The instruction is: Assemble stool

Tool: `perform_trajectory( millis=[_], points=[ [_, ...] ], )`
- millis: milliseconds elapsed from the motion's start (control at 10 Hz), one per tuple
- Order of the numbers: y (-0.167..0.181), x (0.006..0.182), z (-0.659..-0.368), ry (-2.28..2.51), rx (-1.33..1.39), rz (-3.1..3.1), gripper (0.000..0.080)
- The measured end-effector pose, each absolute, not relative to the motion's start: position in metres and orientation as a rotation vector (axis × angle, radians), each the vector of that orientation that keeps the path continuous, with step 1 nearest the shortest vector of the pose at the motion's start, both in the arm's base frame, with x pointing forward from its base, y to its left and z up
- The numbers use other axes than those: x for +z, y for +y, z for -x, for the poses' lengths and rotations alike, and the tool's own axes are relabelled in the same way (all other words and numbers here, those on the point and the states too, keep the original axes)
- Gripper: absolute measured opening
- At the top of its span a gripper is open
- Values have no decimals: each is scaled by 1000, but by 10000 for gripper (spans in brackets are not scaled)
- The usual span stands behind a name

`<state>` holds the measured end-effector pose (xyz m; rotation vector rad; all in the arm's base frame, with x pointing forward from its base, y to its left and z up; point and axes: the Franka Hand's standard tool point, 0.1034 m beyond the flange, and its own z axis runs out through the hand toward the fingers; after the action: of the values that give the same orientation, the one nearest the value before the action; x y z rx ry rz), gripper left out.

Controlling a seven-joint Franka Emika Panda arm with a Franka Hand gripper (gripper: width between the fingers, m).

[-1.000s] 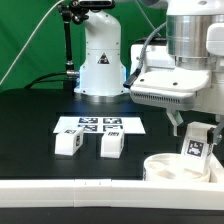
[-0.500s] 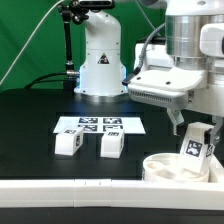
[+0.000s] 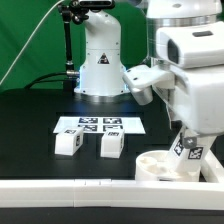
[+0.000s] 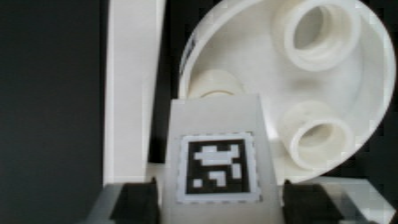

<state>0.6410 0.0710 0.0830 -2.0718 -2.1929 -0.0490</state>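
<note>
The gripper (image 3: 188, 150) is pinching one stool leg (image 4: 217, 165) and hanging it over the seat disc (image 3: 160, 167), which is sitting at the table's (image 3: 30, 120) front edge, by the exterior view's right corner. I'm guessing it's lining the leg up with a socket (image 4: 324, 138). Two spare legs (image 3: 68, 143) are waiting mid-table.

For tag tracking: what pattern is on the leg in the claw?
A black-and-white square tag on the white leg, clearest in the wrist view.

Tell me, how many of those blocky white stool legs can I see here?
3. Two legs stand apart on the table, near the marker board; a third leg is clamped in the gripper, at the seat disc. More may hide behind the arm.
</note>
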Motion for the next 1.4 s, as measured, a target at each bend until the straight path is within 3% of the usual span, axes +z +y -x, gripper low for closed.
perform_trajectory(
  millis=[600, 900, 1400],
  points=[
    [74, 84, -641, -1801, -27, 2408, 334],
    [51, 83, -638, -1297, -62, 2587, 334],
    [51, 83, -640, -941, -67, 2734, 335]
  ],
)
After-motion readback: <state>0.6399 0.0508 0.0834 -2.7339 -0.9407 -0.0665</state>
